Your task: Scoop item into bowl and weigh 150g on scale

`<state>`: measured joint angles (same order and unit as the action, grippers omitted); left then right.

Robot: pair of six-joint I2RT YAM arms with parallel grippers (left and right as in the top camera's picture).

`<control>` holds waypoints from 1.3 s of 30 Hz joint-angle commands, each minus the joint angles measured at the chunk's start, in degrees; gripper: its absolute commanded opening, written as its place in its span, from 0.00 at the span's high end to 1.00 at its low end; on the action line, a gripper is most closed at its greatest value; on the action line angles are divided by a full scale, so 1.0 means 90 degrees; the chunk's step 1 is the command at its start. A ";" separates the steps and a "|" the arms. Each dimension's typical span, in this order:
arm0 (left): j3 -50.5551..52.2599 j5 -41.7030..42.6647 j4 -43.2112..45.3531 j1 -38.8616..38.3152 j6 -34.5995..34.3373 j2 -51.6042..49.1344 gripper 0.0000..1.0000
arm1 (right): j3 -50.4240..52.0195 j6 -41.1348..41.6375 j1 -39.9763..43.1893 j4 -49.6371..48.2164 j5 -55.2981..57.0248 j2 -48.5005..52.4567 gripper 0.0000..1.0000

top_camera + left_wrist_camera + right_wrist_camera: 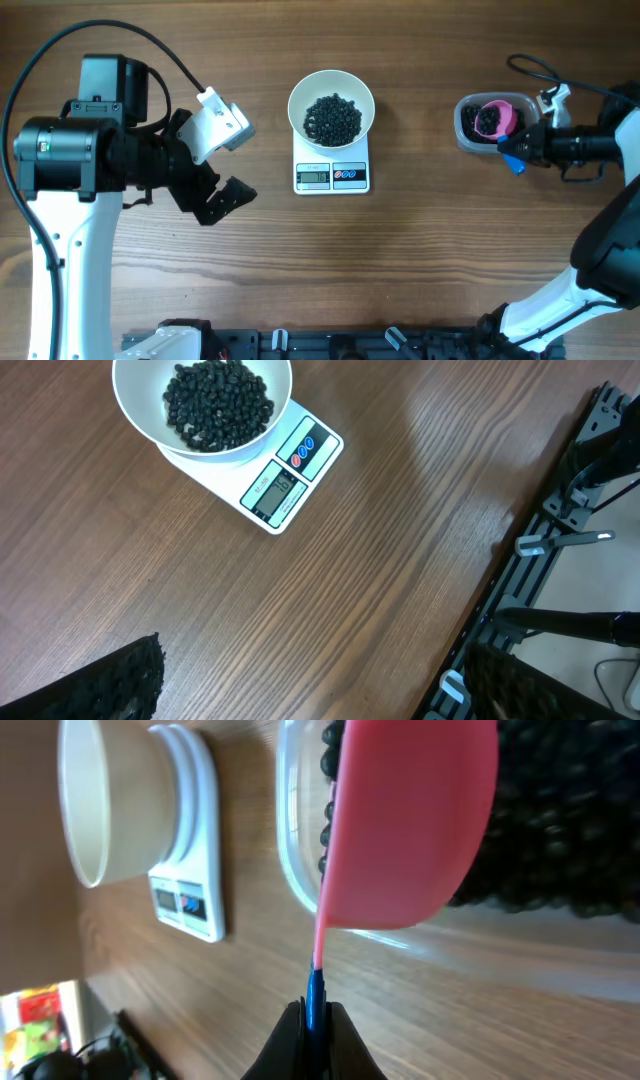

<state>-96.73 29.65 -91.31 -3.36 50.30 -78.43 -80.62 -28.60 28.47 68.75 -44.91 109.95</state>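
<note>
The white bowl [331,104] stands on the white scale [332,175] at mid table and holds a heap of the black item [333,118]. In the left wrist view, the bowl [125,395], item [215,405] and scale [290,470] sit at the upper left. My left gripper [210,165] hangs open and empty, left of the scale. My right gripper [316,1020] is shut on the blue handle [316,990] of a pink scoop [410,820]. The scoop [495,118] is held over a clear tub [465,125] with more of the item [560,820].
A black rail with clamps [330,343] runs along the table's front edge and also shows at the right of the left wrist view as the rail [560,510]. A black cable [535,68] loops behind the tub at the far right.
</note>
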 commanded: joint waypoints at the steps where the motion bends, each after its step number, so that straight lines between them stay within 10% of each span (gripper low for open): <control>1: -0.0070 -0.0017 -0.0005 0.0041 0.0078 0.0058 0.00 | 0.0056 -0.0515 0.0019 0.0172 -0.0580 0.0095 0.96; 16: -0.0070 -0.0017 -0.0005 0.0041 0.0078 0.0058 0.00 | 0.0041 -0.0814 -0.0192 0.0588 -0.2361 0.0092 0.96; 39: -0.0070 -0.0017 -0.0005 0.0041 0.0078 0.0058 0.00 | -0.1678 0.0202 -0.3271 -0.0148 -0.0957 0.0080 0.96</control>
<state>-96.73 29.65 -91.31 -3.36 50.30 -78.43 -92.71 -28.80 3.07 68.99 -59.79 109.95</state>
